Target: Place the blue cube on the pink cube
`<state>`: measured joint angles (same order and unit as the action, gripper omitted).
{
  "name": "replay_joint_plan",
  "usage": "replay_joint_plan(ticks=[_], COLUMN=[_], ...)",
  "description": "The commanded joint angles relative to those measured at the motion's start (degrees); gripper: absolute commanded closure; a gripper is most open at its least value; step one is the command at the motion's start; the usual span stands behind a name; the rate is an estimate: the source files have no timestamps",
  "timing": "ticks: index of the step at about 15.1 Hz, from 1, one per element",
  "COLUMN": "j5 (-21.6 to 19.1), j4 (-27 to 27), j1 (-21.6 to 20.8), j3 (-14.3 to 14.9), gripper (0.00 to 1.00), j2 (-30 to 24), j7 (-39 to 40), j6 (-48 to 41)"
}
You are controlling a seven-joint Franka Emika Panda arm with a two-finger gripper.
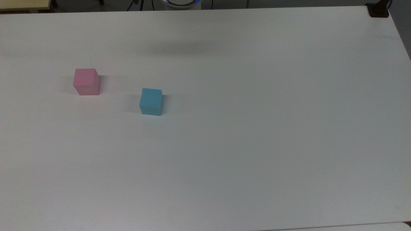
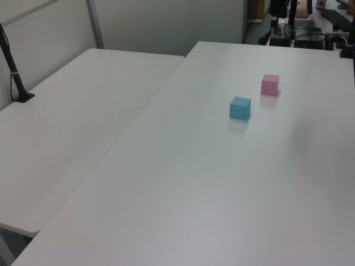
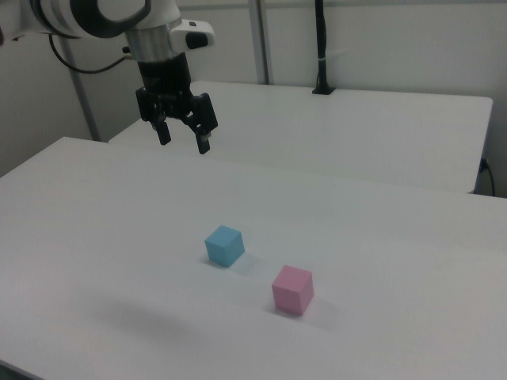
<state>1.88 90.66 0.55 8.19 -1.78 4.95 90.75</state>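
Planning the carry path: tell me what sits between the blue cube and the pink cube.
Nothing: in the top view only bare white table separates the blue cube from the pink cube; they stand apart.

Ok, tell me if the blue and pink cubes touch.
Apart. The top view shows bare table between the blue cube and the pink cube.

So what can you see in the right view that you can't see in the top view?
The right view has the robot's gripper, open and hanging high above the table, holding nothing, plus a black pole on the far table. The top view has a dark block at its top right corner. Both have the blue cube and pink cube sitting apart on the white table.
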Motion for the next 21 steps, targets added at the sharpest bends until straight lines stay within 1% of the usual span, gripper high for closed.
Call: replay_joint_plan(ticks=[1,15,21], j5=[-0.21,-0.3,-0.38], j4=[-1.28,-1.28,-0.4], j1=[-1.5,-1.43,-1.52], j3=[-0.02,-0.02,-0.11], gripper=[0.0,0.0,0.0], j2=[0.64,0.73,0.81], j7=[0.07,0.15,0.33], j6=[-1.89,-1.54,-1.8])
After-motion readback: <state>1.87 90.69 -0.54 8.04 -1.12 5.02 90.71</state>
